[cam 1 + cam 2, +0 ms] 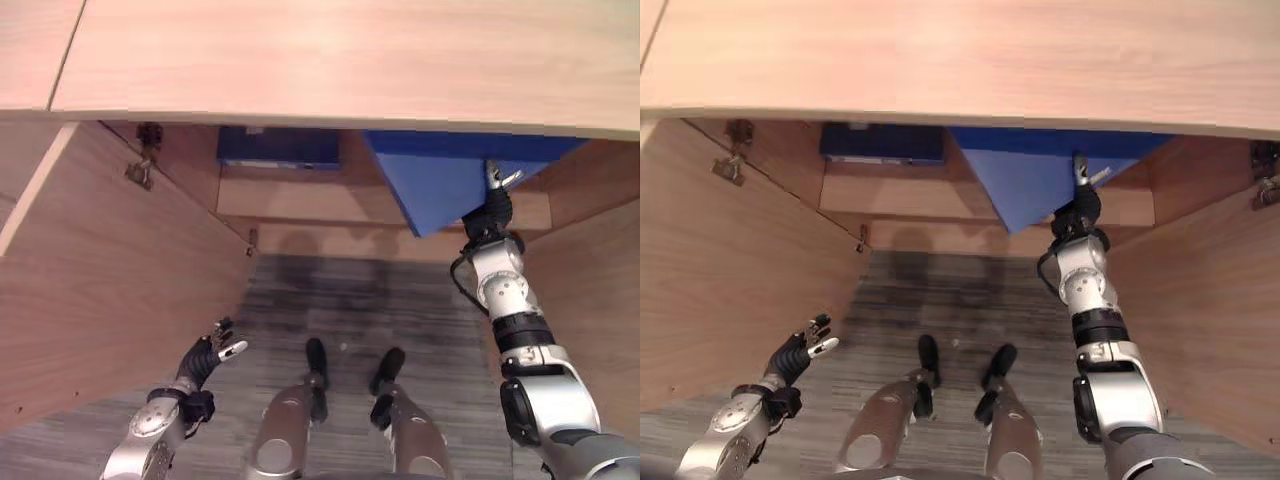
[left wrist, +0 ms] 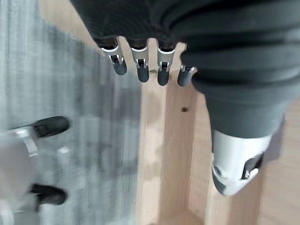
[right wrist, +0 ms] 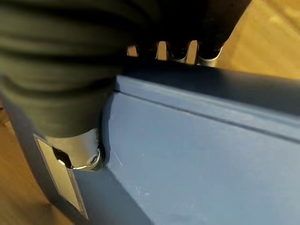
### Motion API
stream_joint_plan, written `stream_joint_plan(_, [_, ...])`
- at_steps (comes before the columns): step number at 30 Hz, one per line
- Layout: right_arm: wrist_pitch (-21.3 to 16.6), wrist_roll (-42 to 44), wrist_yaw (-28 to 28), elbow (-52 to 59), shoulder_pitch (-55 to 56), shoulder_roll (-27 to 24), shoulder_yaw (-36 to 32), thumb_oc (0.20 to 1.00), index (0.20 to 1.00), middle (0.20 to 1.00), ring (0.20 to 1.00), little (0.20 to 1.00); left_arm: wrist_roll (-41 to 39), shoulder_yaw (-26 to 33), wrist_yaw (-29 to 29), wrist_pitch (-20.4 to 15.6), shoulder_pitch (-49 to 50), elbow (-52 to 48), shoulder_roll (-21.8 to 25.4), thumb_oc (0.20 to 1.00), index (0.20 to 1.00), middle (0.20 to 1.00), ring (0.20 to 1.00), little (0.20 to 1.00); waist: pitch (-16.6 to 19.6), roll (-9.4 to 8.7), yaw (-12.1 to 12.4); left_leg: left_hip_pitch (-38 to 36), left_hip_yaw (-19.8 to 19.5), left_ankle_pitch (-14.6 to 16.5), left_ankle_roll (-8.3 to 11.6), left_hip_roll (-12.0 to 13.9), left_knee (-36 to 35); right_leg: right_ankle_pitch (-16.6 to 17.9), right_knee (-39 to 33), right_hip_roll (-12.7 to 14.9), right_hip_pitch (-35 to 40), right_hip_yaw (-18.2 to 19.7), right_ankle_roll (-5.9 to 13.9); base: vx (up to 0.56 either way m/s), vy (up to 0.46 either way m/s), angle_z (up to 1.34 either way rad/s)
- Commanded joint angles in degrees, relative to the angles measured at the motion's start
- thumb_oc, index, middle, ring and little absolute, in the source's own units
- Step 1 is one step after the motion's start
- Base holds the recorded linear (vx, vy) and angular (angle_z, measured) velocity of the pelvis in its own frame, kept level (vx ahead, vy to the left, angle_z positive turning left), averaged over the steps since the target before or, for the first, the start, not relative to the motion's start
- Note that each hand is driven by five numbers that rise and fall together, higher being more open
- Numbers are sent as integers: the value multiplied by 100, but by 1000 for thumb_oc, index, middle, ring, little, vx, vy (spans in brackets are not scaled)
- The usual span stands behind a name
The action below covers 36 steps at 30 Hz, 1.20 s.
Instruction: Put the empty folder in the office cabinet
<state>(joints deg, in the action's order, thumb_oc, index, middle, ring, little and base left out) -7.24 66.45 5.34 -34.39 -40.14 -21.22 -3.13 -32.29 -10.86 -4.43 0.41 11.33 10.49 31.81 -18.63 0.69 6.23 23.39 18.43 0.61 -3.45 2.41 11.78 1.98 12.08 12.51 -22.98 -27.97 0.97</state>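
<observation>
The blue folder (image 1: pixel 440 185) is held tilted inside the open office cabinet, its upper part hidden under the cabinet's wooden top (image 1: pixel 350 60). My right hand (image 1: pixel 490 212) grips its lower right edge. In the right wrist view the thumb (image 3: pixel 75 150) presses on the folder's face (image 3: pixel 197 159) and the fingers curl over its far edge. My left hand (image 1: pixel 212 350) hangs low on the left near the floor, fingers relaxed and holding nothing; its fingers (image 2: pixel 140 65) point toward the wooden door's edge.
A darker blue folder (image 1: pixel 278 147) lies on the cabinet's shelf (image 1: pixel 300 200) to the left of the held one. The left door (image 1: pixel 110 270) and the right door (image 1: pixel 1210 300) stand swung open on either side. Grey carpet (image 1: pixel 340 300) lies in front.
</observation>
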Motion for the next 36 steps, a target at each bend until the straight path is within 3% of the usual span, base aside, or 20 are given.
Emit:
stream_joint_plan(1, [-767,286,-73,191,-527,-393,-217,200,200,200,200,200,-80,-99,-6,-219,235,-357,45,1000,1000,1000,1000,1000,266,-61,16,397,-20,666,237,410,728,-990,914,263,-16,36,393,-58,-47,8])
stream_joint_plan(4, [-960,403,-6,80,-943,-629,-369,200,200,200,200,200,-182,-289,11,-278,73,-478,44,1000,1000,1000,1000,1000,248,70,2,1106,-162,975,170,578,1589,-1370,1814,509,-709,144,281,-28,-40,16])
stream_joint_plan(11, [-1302,622,124,-50,-1269,-665,-615,200,200,200,200,200,-344,-437,119,-363,-67,-588,45,1000,1000,1000,1000,1000,333,236,31,1885,-221,1290,141,654,2479,-1830,2870,755,-1582,319,172,2,-15,4])
stream_joint_plan(21, [-1706,1179,374,-997,-1622,-765,-1252,200,200,200,200,200,-468,-661,257,-421,-159,-777,103,1000,1000,1000,1000,1000,434,503,92,2584,-343,1483,260,713,3147,-2220,3579,984,-2182,394,76,8,-33,8])
stream_joint_plan(24, [-1671,1152,504,-1395,-1794,-900,-1211,200,200,200,200,200,-462,-721,280,-407,-144,-755,124,1000,1000,1000,1000,1000,453,511,109,2671,-357,1531,266,737,3263,-2290,3692,996,-2266,417,55,13,-21,7])
stream_joint_plan(29, [-1395,963,934,-2546,-2678,-1530,-788,200,200,200,200,200,-481,-791,413,-423,-113,-774,296,1000,1000,1000,1000,1000,491,496,226,2883,-414,1572,282,789,3422,-2386,3840,1042,-2414,386,34,1,-22,2])
stream_joint_plan(36, [-1141,1081,1049,-3365,-3818,-2317,-89,200,200,200,200,200,-432,-767,485,-435,-19,-763,494,1000,1000,1000,1000,1000,578,452,347,3127,-518,1581,330,789,3499,-2481,3991,1116,-2574,301,44,17,-34,7])
